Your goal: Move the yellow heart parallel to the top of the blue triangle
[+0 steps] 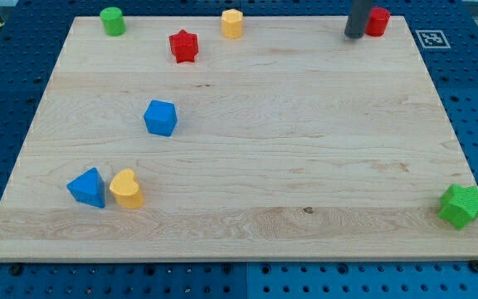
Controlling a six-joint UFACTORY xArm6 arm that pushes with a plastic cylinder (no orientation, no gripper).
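Surface: wooden surface (305,166) lay on a blue pegboard (471,100).
Tip: your end effector was a bare rod with nothing to open or close; my tip (354,36) sat at the view's top right, touching the red cylinder (378,21).
Yellow heart (127,188): bottom left, just right of the blue triangle (87,187).
Others: blue cube (160,117), red star (184,46), green star (461,206).
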